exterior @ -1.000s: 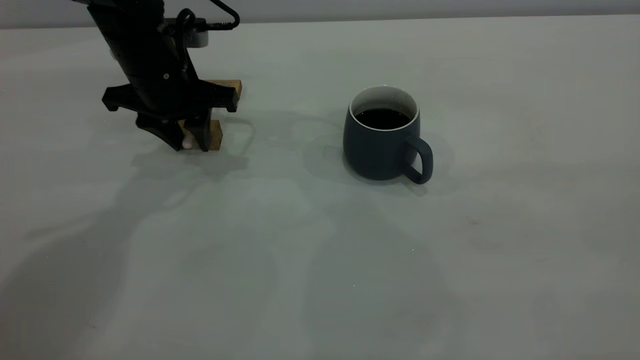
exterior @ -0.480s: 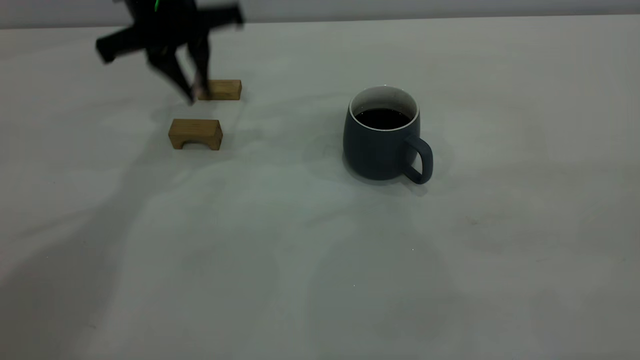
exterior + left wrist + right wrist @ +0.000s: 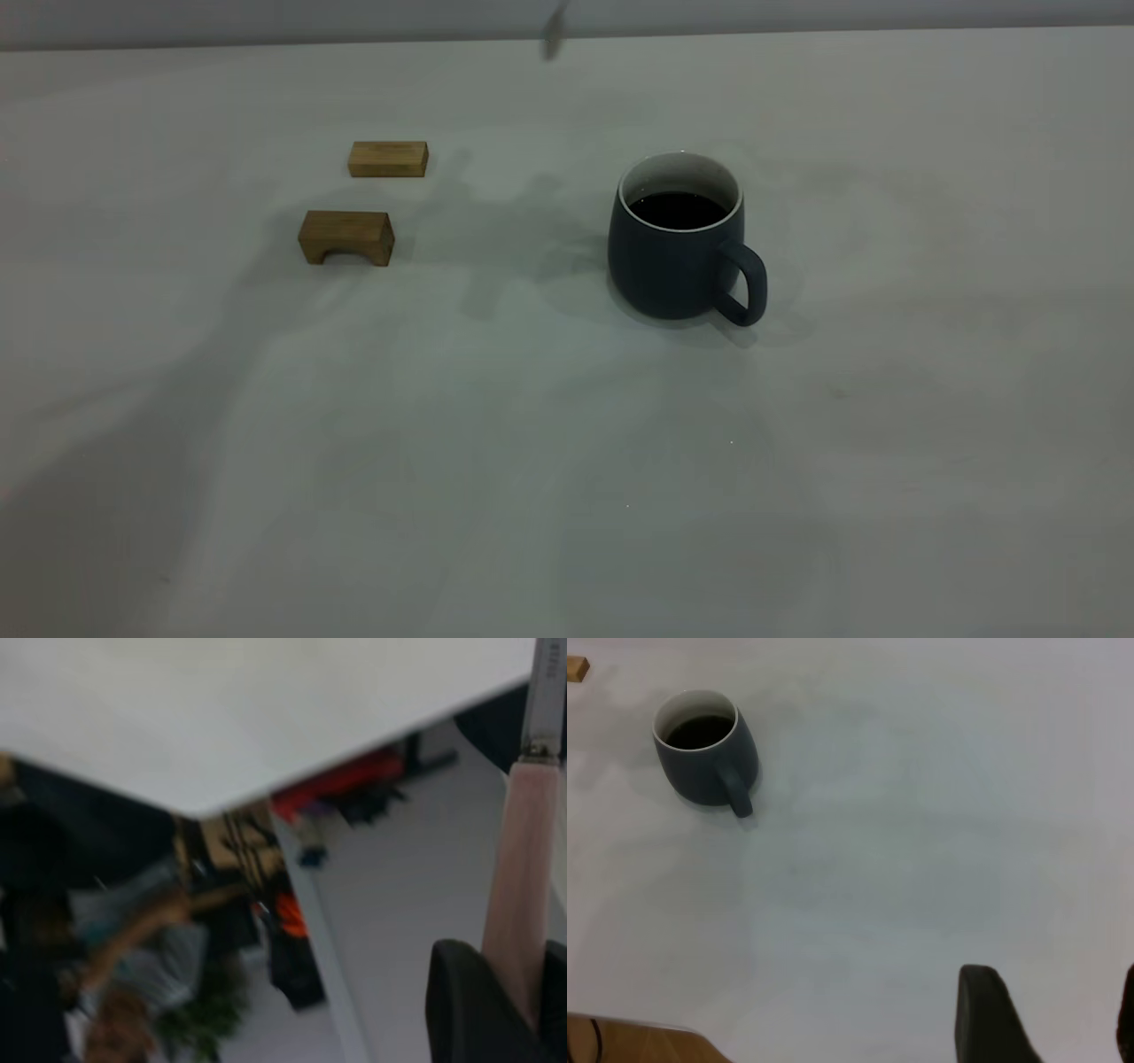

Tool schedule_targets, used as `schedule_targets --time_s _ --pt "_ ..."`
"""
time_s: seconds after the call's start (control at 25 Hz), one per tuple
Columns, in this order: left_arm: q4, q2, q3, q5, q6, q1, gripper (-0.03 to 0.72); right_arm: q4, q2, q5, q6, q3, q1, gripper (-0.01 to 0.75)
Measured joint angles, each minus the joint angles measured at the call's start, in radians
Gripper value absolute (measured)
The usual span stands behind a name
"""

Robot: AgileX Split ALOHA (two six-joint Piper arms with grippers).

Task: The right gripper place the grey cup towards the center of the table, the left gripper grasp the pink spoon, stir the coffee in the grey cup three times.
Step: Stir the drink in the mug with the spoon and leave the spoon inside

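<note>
The grey cup (image 3: pixel 678 252) stands upright near the middle of the table (image 3: pixel 567 461), handle toward the front right, with dark coffee (image 3: pixel 677 209) inside. In the right wrist view the grey cup (image 3: pixel 704 749) sits far from my right gripper (image 3: pixel 1059 1019), which is open and empty over bare table. My left gripper (image 3: pixel 523 1010) is shut on the pink spoon (image 3: pixel 523 895), whose metal neck (image 3: pixel 544 691) points away from the fingers. This gripper is lifted above the exterior view; only a blurred grey spoon tip (image 3: pixel 554 34) shows at the top edge, behind and left of the cup.
Two small brown wooden blocks lie at the back left: a flat one (image 3: pixel 388 159) and an arched one (image 3: pixel 346 237). The left wrist view looks past the table's edge (image 3: pixel 204 806) at blurred room clutter beyond.
My left gripper lifted from the wooden blocks with the pink spoon, swung up and right, and left the exterior view. The arched block it covered now shows. The cup has not moved.
</note>
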Motion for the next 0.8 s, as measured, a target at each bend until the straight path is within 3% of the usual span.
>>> schedule_targets --time_s 0.36,0.8 --pt "-0.236 0.096 0.0 -0.022 -0.168 -0.072 0.173 0.0 0.0 0.0 0.0 0.0 0.0 0.389" --pt "-0.253 0.229 0.0 -0.1 -0.18 -0.086 0.173 0.0 0.0 0.0 0.0 0.0 0.0 0.389"
